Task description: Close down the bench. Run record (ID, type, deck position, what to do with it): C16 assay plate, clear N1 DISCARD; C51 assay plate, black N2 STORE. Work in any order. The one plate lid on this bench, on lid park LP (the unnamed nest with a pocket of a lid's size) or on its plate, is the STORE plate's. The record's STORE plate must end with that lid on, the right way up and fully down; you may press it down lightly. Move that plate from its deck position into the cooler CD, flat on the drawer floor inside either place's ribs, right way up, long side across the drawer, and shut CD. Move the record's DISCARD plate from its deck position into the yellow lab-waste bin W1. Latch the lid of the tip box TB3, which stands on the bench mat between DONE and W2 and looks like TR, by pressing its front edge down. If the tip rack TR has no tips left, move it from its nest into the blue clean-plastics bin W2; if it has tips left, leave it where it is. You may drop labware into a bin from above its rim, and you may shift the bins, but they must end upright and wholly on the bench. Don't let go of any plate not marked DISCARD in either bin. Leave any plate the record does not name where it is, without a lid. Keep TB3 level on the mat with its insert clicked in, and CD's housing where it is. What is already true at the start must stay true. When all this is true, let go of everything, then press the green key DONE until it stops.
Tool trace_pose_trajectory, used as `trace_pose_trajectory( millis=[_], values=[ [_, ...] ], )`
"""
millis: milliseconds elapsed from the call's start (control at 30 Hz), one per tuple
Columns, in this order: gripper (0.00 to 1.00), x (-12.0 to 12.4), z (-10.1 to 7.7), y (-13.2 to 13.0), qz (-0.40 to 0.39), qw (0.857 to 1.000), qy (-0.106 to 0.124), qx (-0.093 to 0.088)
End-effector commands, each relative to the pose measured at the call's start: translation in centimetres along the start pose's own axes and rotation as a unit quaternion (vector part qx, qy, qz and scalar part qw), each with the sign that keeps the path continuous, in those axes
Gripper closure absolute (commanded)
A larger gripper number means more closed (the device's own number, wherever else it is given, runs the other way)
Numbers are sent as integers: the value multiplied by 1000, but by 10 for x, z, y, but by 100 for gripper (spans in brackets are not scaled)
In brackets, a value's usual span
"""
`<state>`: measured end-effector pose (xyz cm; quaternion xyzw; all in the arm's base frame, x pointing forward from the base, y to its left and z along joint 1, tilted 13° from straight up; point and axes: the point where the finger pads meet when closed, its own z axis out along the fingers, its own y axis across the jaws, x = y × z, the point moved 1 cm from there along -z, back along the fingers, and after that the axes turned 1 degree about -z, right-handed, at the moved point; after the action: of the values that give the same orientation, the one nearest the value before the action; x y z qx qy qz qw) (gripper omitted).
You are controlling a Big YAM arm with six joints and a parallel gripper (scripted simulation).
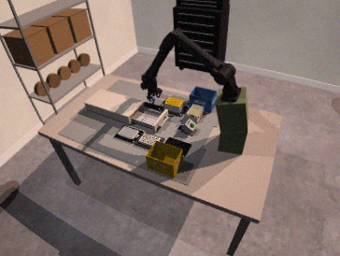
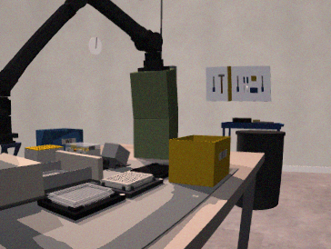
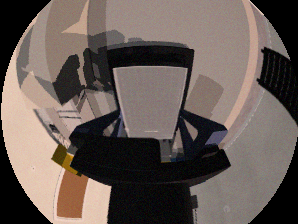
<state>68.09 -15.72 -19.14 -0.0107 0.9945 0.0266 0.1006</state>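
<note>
The tool (image 1: 152, 98) stands spread wide yet clamped on a pale flat piece (image 3: 148, 99), gripped across its width; whether it is the lid or a plate, I cannot tell. It hangs just behind the open drawer (image 1: 158, 124) of the cooler on the bench (image 1: 233, 192). An empty black nest (image 1: 179, 146) lies beside the yellow bin (image 1: 163, 164), whose small label (image 2: 223, 154) is too blurred to read
</note>
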Motion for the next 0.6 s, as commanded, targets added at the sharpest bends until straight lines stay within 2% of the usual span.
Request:
trace_pose_trajectory(
  millis=[0,33,100,567],
  values=[
    [100,-56,-46,1,-9,998,-58,15],
    [100,-49,-33,1,-8,999,-48,13],
    [100,-44,-26,2,-8,999,-40,11],
    [100,-32,-30,5,-8,999,-34,9]
  ],
)
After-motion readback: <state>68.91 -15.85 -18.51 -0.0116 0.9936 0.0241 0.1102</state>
